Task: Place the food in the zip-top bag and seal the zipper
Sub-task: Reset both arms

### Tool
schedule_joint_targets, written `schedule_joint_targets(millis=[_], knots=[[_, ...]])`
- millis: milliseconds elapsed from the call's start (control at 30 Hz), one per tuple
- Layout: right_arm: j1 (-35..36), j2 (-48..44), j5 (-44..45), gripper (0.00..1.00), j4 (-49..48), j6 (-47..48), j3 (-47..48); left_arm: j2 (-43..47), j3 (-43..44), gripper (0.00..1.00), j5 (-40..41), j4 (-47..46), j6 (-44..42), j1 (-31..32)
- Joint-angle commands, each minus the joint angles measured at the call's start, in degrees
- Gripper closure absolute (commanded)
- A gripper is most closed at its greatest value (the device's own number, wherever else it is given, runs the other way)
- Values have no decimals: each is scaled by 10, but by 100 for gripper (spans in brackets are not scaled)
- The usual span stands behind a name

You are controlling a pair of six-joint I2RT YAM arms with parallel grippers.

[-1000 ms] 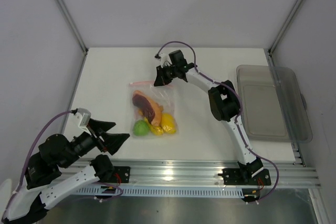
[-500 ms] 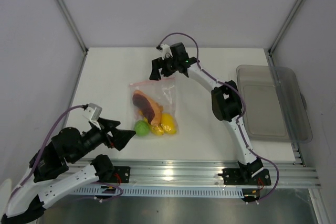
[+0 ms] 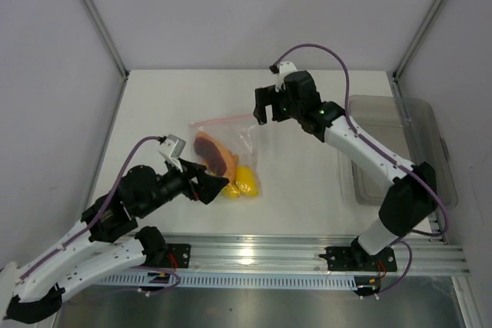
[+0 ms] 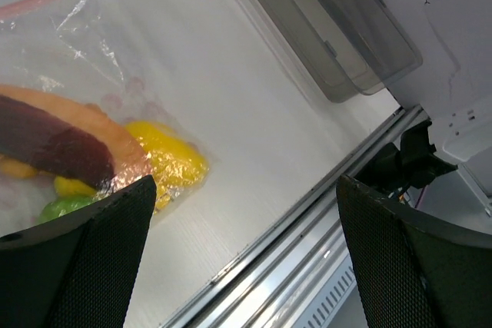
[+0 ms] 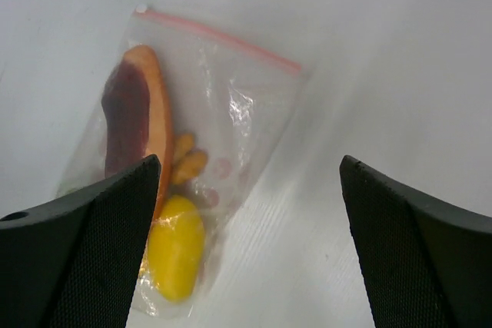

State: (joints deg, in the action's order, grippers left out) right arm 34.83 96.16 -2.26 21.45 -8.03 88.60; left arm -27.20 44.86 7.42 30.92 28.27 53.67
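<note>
The zip-top bag [image 3: 231, 151] lies flat mid-table with the food inside: a reddish-brown and orange piece [image 3: 211, 151] and yellow pieces [image 3: 244, 180]. Its pink zipper [image 3: 223, 120] runs along the far edge. My left gripper [image 3: 217, 185] hangs open over the bag's near-left corner and holds nothing. The left wrist view shows the yellow piece [image 4: 165, 163], a green lime [image 4: 65, 207] and the reddish-brown piece [image 4: 54, 147] through the plastic. My right gripper [image 3: 267, 109] is open, raised beyond the bag's far right corner. The right wrist view looks down on the bag [image 5: 238, 105] and zipper [image 5: 223, 38].
A rigid grey-clear tray [image 3: 400, 151] stands at the table's right edge, partly under my right forearm; it also shows in the left wrist view as the tray [image 4: 330, 28]. An aluminium rail [image 3: 307, 255] runs along the near edge.
My right gripper opened, let go of the bag's zipper edge and drew off to the right. My left arm swung forward, and now covers the bag's near-left corner.
</note>
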Motion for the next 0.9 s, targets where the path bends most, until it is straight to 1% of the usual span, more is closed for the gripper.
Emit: schedule_joint_targets(millis=[0, 67, 100, 167, 200, 267, 300, 367, 400, 433, 500, 533, 567, 600, 767, 833, 867], knots=[[1, -68, 99, 1, -15, -47, -128, -35, -32, 0, -62, -134, 15, -29], [6, -122, 107, 1, -33, -58, -178, -65, -51, 0, -109, -174, 32, -72], [9, -138, 113, 1, -38, -71, -220, -76, -74, 1, -148, -213, 46, -102], [16, -179, 129, 1, -50, -83, -257, -103, -90, 1, -187, -252, 60, -135], [19, -191, 132, 1, -55, -88, -291, -109, -114, 0, -218, -290, 69, -166], [30, -212, 143, 1, -75, -98, -324, -119, -128, 1, -235, -320, 73, -194], [32, -228, 147, 1, -82, -101, -355, -125, -154, 1, -256, -367, 71, -224], [36, -241, 147, 1, -109, -114, -384, -126, -186, 0, -276, -417, 74, -252], [37, -254, 146, 0, -122, -118, -400, -128, -198, 1, -287, -442, 86, -282], [38, -261, 143, 1, -138, -124, -434, -128, -234, 0, -316, -500, 94, -294], [46, -276, 146, 1, -189, -133, -471, -125, -261, 1, -333, -553, 119, -321], [49, -293, 147, 1, -206, -138, -506, -118, -294, 0, -347, -597, 125, -326], [52, -301, 149, 1, -230, -145, -522, -112, -302, 1, -349, -610, 128, -327], [59, -308, 154, 0, -260, -147, -539, -105, -310, 1, -349, -618, 129, -328], [76, -357, 168, 0, -324, -160, -620, -26, -363, 1, -338, -635, 128, -329], [87, -373, 160, 1, -361, -160, -642, 3, -380, 0, -333, -633, 129, -329], [91, -392, 143, 0, -392, -157, -667, 31, -401, 0, -331, -637, 135, -329]])
